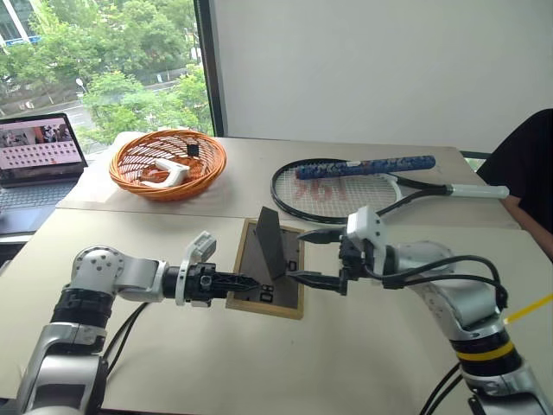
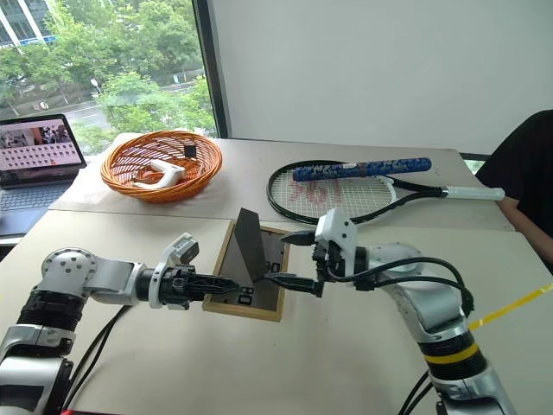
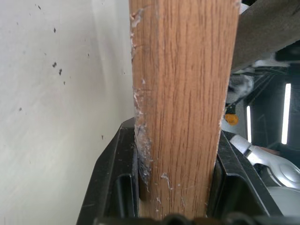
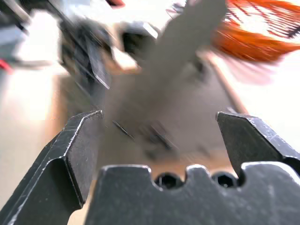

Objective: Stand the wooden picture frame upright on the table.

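Observation:
The wooden picture frame (image 1: 252, 266) is held up off the table (image 1: 173, 363) by my left gripper, its dark grey back up. Its fold-out stand (image 1: 270, 244) rises from the back. My left gripper (image 1: 246, 284) reaches in level from the left and is shut on the frame's near-left wooden edge (image 3: 180, 117), which fills the gap between its jaws. My right gripper (image 1: 295, 254) is open at the frame's right side, its two fingers apart just right of the stand and holding nothing. From the right wrist, the frame's back (image 4: 154, 126) and stand (image 4: 187, 42) lie beyond the spread fingers (image 4: 79, 140).
An orange wicker basket (image 1: 168, 162) with a white object stands at the back left. A tennis racket (image 1: 346, 186) with a blue roll on it lies behind the frame. A laptop (image 1: 39, 156) sits at the far left. A person's dark sleeve (image 1: 527, 164) is at the right edge.

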`<action>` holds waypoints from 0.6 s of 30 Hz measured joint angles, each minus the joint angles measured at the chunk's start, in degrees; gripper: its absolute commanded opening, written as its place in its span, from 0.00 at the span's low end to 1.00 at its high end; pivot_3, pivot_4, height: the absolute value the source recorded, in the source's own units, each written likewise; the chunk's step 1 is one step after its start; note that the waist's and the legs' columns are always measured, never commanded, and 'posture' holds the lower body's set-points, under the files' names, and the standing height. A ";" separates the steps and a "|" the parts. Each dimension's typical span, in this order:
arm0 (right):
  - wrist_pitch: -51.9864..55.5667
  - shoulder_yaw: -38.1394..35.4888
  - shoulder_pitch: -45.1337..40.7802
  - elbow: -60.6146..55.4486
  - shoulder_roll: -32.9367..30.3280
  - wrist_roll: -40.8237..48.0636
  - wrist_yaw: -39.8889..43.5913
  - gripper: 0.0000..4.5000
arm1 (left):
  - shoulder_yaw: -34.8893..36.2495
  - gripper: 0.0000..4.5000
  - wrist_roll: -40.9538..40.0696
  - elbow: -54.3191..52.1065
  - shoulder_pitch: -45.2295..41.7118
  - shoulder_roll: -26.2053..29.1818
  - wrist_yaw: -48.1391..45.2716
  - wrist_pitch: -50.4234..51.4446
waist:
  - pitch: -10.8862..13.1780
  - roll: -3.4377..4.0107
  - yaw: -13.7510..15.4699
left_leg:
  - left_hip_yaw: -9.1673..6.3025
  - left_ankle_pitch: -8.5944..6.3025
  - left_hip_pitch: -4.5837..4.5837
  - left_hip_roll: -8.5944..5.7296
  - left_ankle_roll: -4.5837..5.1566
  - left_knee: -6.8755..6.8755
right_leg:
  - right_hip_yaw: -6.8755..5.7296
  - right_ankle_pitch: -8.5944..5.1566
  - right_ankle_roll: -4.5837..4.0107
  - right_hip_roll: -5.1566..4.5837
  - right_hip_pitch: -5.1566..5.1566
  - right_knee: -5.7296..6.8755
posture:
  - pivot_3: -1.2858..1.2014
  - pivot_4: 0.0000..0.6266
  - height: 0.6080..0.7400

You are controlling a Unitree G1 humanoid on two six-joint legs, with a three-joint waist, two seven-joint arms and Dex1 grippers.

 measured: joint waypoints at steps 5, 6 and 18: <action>-20.16 -1.60 2.24 6.35 -2.66 -11.91 -3.06 1.00 | -0.19 0.26 -0.19 -0.70 0.14 2.89 -3.61 0.00 | 0.00 0.00 0.02 | 0.00 0.00 0.00 0.00 0.00 0.00 | 0.00 -0.01 0.01 0.00 -0.01 0.00 | 0.52 0.24 0.64; -25.69 -1.09 2.25 7.91 -1.97 -15.43 -5.39 1.00 | -0.76 0.26 -0.52 -0.71 0.16 3.23 -4.24 0.00 | 0.00 0.00 -0.12 | 0.00 0.00 0.00 0.00 0.00 0.01 | 0.00 -0.02 0.02 0.01 -0.03 0.00 | 0.52 0.24 0.64; -66.74 10.30 -4.59 22.55 6.59 -56.10 -39.23 0.94 | -8.11 0.26 -6.06 0.23 -1.78 3.63 -5.75 0.01 | 0.01 0.01 -0.72 | -0.04 0.05 0.01 0.00 -0.07 0.08 | -0.01 0.00 -0.01 0.00 0.02 0.20 | 0.52 0.24 0.64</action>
